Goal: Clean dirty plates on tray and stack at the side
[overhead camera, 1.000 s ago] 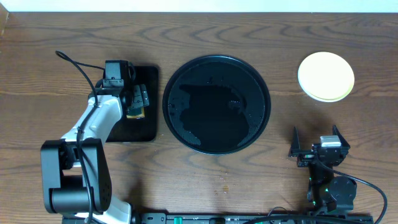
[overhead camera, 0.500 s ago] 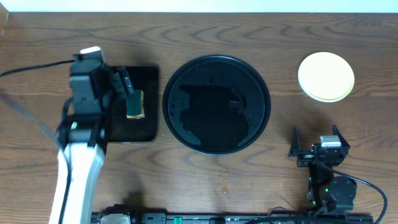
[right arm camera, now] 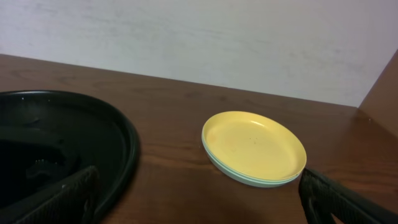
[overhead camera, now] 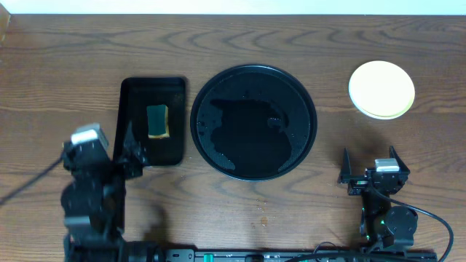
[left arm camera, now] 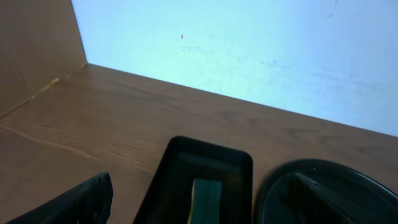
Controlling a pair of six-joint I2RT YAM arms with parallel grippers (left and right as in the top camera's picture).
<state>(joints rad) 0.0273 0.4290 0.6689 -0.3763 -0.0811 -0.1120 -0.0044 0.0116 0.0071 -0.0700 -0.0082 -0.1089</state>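
Plates [overhead camera: 381, 89] sit stacked off the tray [overhead camera: 240, 87], sponge [overhead camera: 157, 121] on its small tray [overhead camera: 138, 94], so left claw [overhead camera: 133, 148] and right claw [overhead camera: 370, 155] gape empty, job done I reckon.

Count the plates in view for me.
2 that show: the yellow plate tops a stack right of the round tray, and the rim of a mint-green plate peeks out beneath it. A third may be hidden in the stack.
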